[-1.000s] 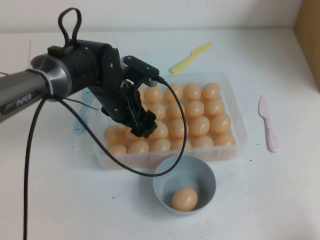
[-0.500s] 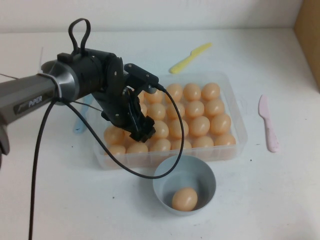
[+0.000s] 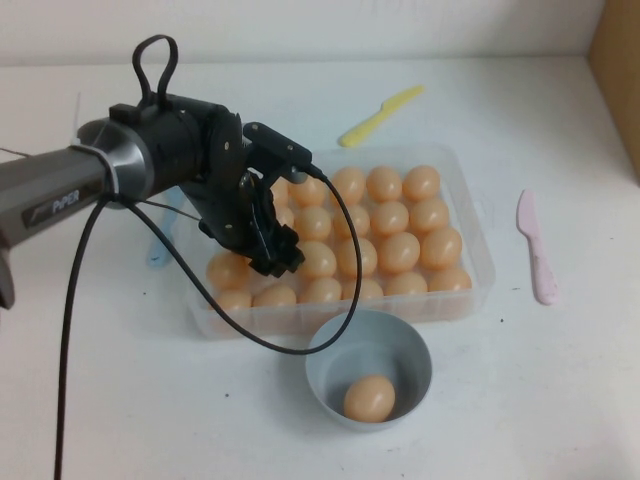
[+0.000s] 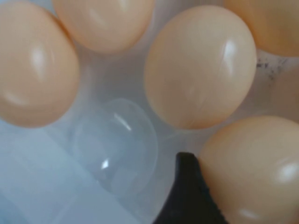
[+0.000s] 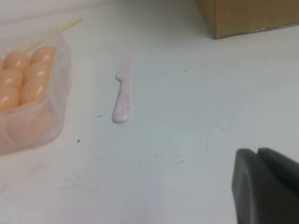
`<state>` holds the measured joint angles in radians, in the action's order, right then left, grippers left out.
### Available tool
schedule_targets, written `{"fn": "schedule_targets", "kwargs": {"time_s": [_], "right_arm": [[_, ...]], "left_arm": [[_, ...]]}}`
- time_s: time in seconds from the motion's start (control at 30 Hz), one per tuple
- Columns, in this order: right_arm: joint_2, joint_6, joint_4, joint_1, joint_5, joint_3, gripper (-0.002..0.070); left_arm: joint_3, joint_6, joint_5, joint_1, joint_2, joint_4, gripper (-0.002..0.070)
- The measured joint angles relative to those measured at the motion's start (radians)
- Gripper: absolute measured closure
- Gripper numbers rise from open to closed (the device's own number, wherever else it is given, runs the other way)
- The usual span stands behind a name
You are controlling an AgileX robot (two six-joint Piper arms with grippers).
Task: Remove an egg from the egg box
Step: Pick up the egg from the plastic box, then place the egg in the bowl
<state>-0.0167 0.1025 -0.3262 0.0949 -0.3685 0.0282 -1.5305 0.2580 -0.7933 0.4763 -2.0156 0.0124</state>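
- The left gripper (image 3: 278, 255) reaches down into the left part of the egg box (image 3: 478, 232); its own body hides the fingertips, so I cannot tell their state.
- In the left wrist view one dark fingertip (image 4: 187, 196) touches an egg (image 4: 254, 168) beside an empty cup.
- A blue-grey bowl (image 3: 322, 358) holds one egg.
- The right gripper (image 5: 264, 186), cut off at the frame edge, shows closed fingers above bare table, well apart from a pink knife (image 5: 122, 92).
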Motion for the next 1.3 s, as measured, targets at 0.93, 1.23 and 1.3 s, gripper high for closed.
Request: {"fn": "schedule_targets", "kwargs": {"time_s": [0.93,1.23,1.3], "right_arm": [[0.000,0.000,0.000,0.000,0.000,0.000,0.0695],[0.000,0.000,0.000,0.000,0.000,0.000,0.0695],[0.000,0.000,0.000,0.000,0.000,0.000,0.0695]], "left_arm": [[0.068,-0.006,-0.196,0.282,0.311,0.079,0.0252],[0.142,-0.005,-0.061,0.282,0.230,0.086,0.0252],[0.142,-0.005,-0.058,0.282,0.222,0.092,0.0252]]}}
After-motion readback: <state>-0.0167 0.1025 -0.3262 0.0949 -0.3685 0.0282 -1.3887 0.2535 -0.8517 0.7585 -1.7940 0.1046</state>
